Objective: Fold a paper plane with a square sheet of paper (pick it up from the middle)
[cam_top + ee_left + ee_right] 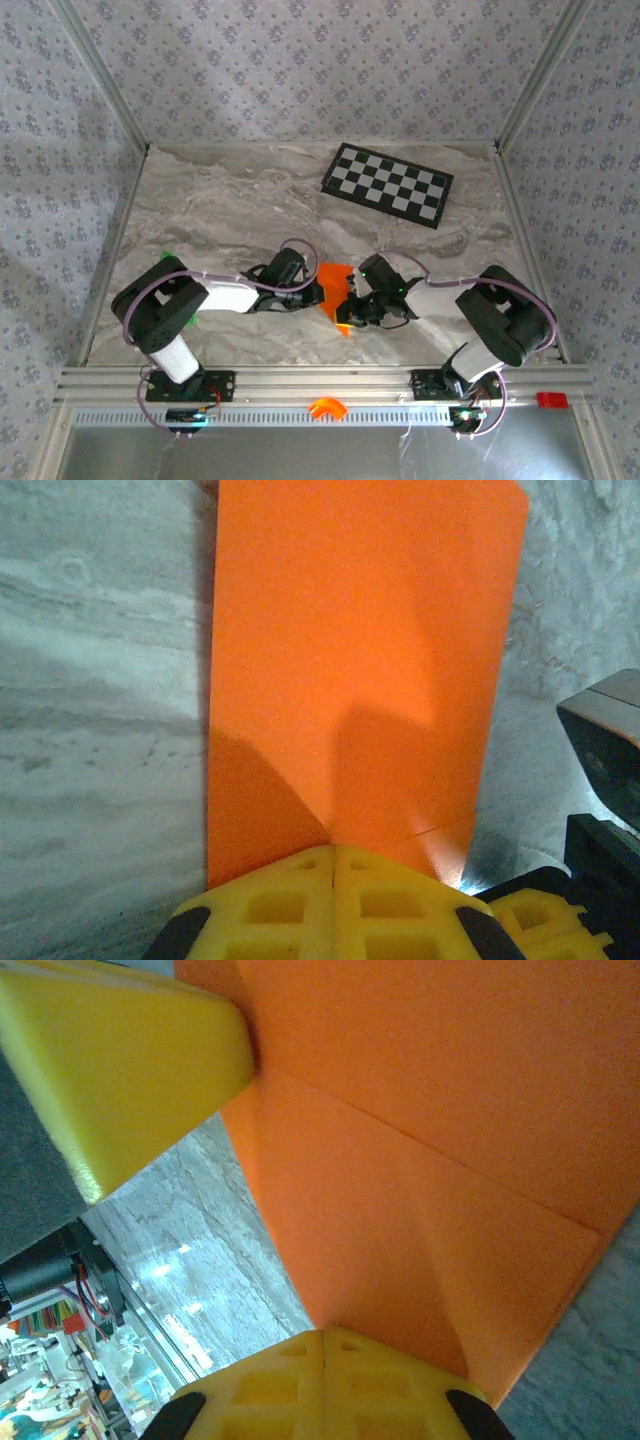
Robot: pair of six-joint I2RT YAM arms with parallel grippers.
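The square sheet of paper [333, 281] is bright orange, creased, and held between my two grippers near the table's front centre. My left gripper [316, 289] reaches in from the left, its yellow fingers [300, 900] shut together on the near edge of the paper [360, 660], with creases fanning out from their tip. My right gripper [353, 303] comes in from the right and is shut on the opposite edge. In the right wrist view its tip [322, 1332] pinches the paper [430, 1160], which carries a straight fold line and hangs above the marble. The left gripper's finger [130, 1060] touches the paper at upper left.
A black-and-white checkerboard [388, 183] lies at the back right of the marble table [220, 210]. A tiny green piece [165, 257] sits by the left arm. A small orange arch-shaped part [325, 407] and a red piece [551, 400] rest on the front rail. Patterned walls close in three sides.
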